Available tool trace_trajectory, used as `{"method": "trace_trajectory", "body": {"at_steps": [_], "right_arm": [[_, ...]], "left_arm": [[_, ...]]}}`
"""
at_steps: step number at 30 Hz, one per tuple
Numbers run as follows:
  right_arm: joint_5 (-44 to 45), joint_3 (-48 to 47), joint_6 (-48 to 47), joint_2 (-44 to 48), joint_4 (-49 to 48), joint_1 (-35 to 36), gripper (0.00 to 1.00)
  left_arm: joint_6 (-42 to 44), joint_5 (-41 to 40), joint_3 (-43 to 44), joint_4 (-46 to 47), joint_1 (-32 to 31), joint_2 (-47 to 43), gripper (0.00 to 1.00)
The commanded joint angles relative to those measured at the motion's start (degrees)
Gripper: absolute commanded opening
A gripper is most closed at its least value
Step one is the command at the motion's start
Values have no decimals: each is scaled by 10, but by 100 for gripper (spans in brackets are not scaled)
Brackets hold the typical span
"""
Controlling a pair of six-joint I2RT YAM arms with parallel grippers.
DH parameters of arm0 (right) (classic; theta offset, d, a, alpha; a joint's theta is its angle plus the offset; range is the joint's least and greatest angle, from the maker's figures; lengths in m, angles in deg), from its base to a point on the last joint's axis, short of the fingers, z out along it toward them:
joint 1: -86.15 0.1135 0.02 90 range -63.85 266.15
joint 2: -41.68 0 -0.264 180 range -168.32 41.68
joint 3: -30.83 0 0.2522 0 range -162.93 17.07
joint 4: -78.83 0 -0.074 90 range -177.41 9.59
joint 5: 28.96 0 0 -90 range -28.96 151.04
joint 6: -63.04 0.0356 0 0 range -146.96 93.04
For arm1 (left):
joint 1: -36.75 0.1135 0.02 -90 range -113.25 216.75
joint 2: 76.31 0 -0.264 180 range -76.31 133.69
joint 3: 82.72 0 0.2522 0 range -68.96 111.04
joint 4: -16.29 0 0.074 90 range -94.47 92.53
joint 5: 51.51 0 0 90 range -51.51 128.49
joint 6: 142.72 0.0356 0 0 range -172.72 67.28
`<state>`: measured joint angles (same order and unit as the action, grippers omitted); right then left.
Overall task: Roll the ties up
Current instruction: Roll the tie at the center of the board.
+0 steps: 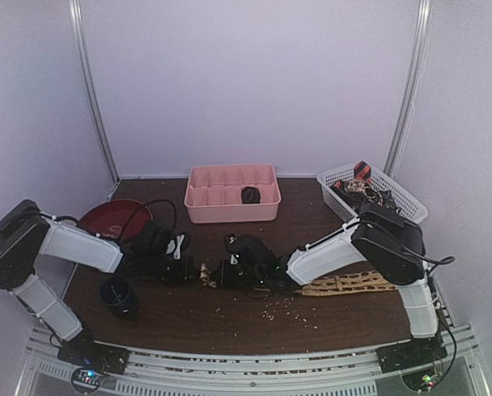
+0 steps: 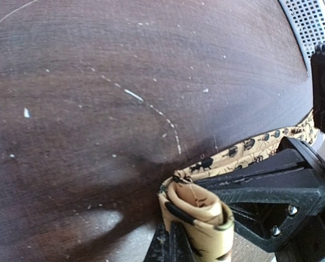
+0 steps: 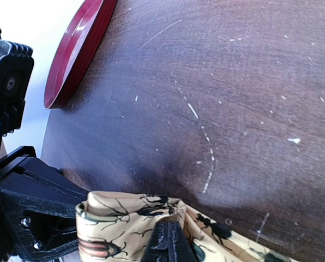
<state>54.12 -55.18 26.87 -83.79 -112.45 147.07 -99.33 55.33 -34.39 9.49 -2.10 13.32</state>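
Red plate (image 1: 106,219) sits far left. The left tool (image 2: 170,245) pinches shut on the rolled end of the tan tie (image 2: 198,210), midway across the surface (image 1: 188,322). The right tool (image 3: 165,240) is closed on the fabric just beside it. The strip trails right, nearly to the surface's edge.
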Motion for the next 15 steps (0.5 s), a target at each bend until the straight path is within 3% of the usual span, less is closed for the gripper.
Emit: {"method": "trace_trajectory", "body": {"at_steps": [1, 15], "right_arm": [[-6, 25, 7, 23, -1, -5, 0], [-5, 52, 12, 34, -15, -13, 0]], "left_arm": [[-1, -7, 20, 11, -12, 9, 0], [16, -51, 53, -47, -30, 16, 3]]}}
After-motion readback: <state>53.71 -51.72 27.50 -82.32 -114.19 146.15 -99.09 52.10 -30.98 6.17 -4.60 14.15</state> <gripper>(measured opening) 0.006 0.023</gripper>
